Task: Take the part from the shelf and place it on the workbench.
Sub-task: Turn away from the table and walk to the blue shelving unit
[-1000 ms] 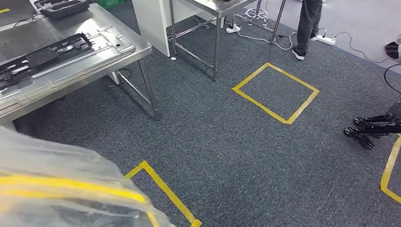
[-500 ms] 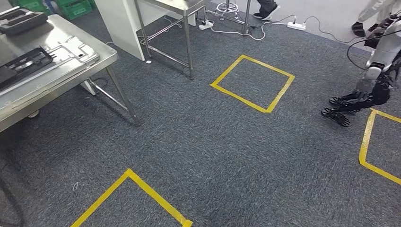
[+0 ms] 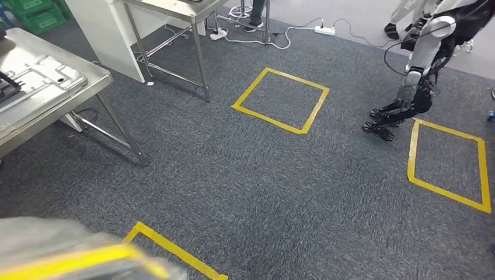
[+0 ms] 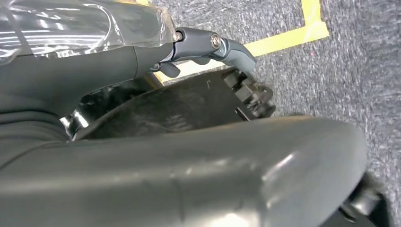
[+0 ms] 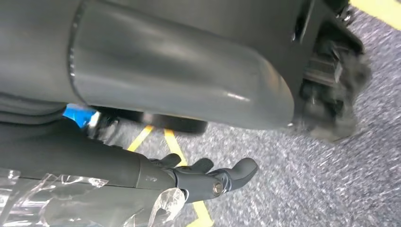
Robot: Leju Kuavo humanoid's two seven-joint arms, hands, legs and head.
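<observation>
Where the carpet (image 3: 262, 186) is seen from the head view, 3 squares of yellow tape are counted: 1 near the middle (image 3: 242, 102), 1 to the right (image 3: 413, 157), and 1 cut off at the lower edge (image 3: 175, 252). 2 steel tables are seen: the surface (image 3: 35, 111) at the left, carrying 1 pressed metal sheet (image 3: 41, 73), and a second table (image 3: 198, 52) further back beside a white cabinet (image 3: 99, 29). 2 power strips (image 3: 325, 29) lie on the floor at the far side. 1 other robot (image 3: 423, 52) stands at the upper right with its arm hanging. A blurred bundle of clear plastic with a yellow band (image 3: 70, 256) is seen in the lower left corner; what it is cannot be told.

The robot's own black foot or base is seen in the left wrist view, against the carpet. It is seen past the open left hand (image 4: 118, 66), between the thick thumb (image 4: 198, 175) and the dark fingers (image 4: 222, 47), and is not gripped, 1 fingertip only overlapping its toothed rim in the view.

At the right hand (image 5: 156, 71) the fingers (image 5: 208, 182) are kept well apart from the thumb, with carpet visible between them. A dark piece (image 5: 326, 42) lies just beyond the thumb; whether it is held cannot be told.
</observation>
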